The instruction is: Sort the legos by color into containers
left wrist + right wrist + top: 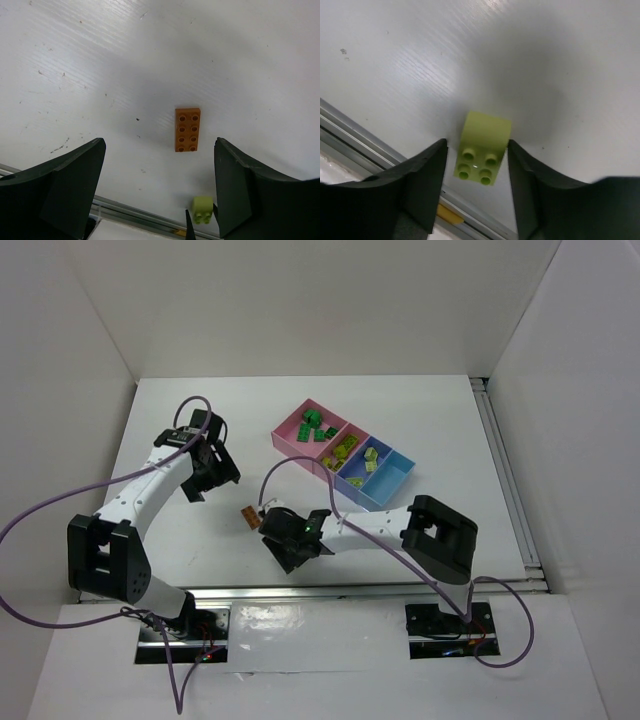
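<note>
Only the top view shows the four joined bins (395, 476), with green and lime bricks (318, 426) inside. In that view the right end effector (277, 530) hides the lime brick (482, 148) on the desk (420, 410). Its wrist view shows four studs and fingers close on both sides; whether they pinch it, I cannot tell. The left end effector (160, 145) is spread wide, with the eight-stud orange brick (187, 129) lying flat beyond it.

High overview; two close wrist views

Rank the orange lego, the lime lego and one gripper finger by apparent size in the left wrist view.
Largest: the finger, because it is nearest the camera.
Then the orange lego.
Smallest: the lime lego.
</note>
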